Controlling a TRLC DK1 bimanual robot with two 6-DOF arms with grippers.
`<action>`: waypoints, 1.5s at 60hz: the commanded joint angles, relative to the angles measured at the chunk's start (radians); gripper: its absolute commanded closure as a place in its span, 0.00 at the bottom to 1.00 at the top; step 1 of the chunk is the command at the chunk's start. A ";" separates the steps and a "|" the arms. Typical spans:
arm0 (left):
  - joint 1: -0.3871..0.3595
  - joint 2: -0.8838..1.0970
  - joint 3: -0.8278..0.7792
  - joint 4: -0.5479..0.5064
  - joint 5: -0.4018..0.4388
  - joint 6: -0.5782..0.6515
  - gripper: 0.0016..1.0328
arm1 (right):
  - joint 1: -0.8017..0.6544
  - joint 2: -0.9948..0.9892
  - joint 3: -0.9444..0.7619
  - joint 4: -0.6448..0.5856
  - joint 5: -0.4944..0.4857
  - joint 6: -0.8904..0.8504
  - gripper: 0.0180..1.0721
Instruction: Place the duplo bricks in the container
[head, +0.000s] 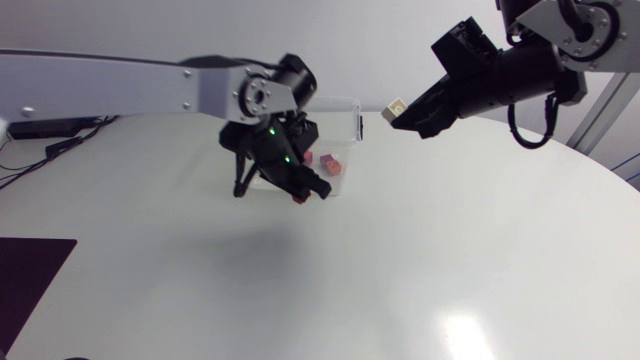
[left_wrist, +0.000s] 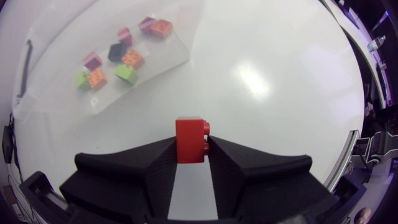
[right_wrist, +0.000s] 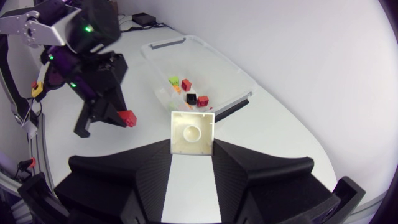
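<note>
Clear plastic container (head: 352, 112) sits upper centre of the head view on the white round tabletop (head: 450, 260). Inside it are loose small duplo bricks (left_wrist: 132, 58) in green, orange, purple, black, pink and red, scattered on its floor. Left hand (head: 303, 188), centre-left of the head view, hangs near the container and off the tabletop. It is clamped from two sides on a red duplo brick (left_wrist: 191, 140) at the fingertips. Right hand (head: 402, 118), upper right of the head view, is raised beside the container's right rim. It grips a cream square duplo brick (right_wrist: 192, 132), hollow underside towards its wrist camera.
</note>
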 joint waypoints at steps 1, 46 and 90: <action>0.031 -0.090 -0.049 0.016 -0.007 0.021 0.71 | 0.015 0.061 0.056 0.042 -0.002 0.079 0.81; 0.236 -0.229 -0.016 0.327 0.049 0.037 0.70 | 0.176 0.507 0.383 0.313 0.176 0.308 0.54; 0.267 -0.064 0.091 0.545 0.082 0.001 0.64 | 0.136 0.112 -0.005 0.394 0.310 0.291 0.04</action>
